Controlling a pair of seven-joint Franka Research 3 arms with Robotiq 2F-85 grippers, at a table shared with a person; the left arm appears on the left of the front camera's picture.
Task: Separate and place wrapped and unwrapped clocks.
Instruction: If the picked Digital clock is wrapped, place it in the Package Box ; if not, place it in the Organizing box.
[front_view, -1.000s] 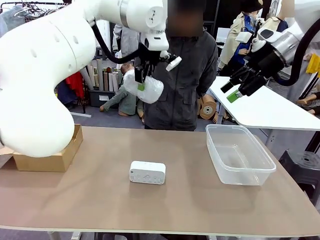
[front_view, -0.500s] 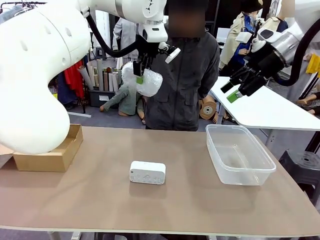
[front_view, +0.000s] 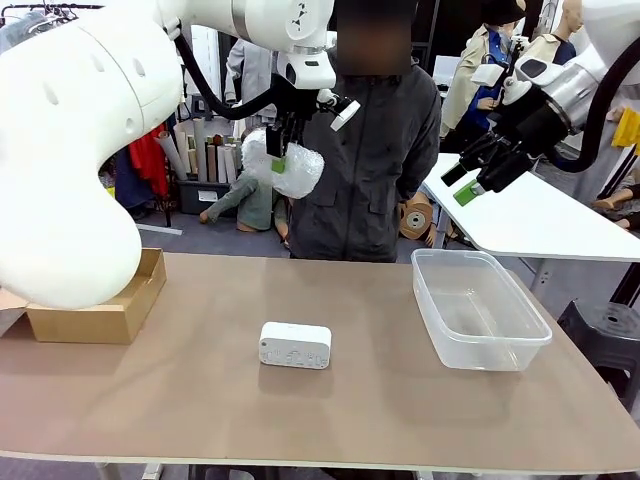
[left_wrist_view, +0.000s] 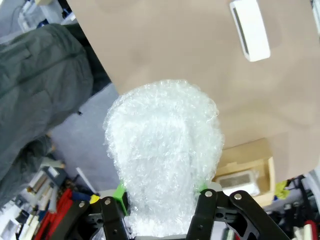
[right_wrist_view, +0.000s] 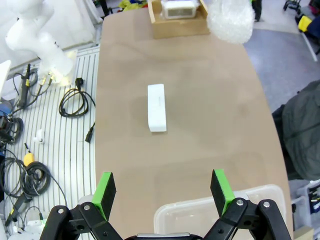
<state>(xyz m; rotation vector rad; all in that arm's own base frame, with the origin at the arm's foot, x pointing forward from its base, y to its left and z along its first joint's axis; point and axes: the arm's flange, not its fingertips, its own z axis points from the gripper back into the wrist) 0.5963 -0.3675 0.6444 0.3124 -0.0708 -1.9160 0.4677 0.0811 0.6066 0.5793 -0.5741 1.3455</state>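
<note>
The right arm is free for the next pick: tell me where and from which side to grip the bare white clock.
Probably from above, closing across the narrow width at mid-length of the white clock: it is a long, slim block with both long faces free.

glossy white rounded arms (front_view: 70, 150) with black cables (front_view: 190, 75), and a black right claw (right_wrist_view: 162, 187) with green pads (right_wrist_view: 105, 189).

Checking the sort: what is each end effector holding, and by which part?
The left end effector pinches a bubble-wrapped clock across its width. The right end effector is open and empty.
</note>
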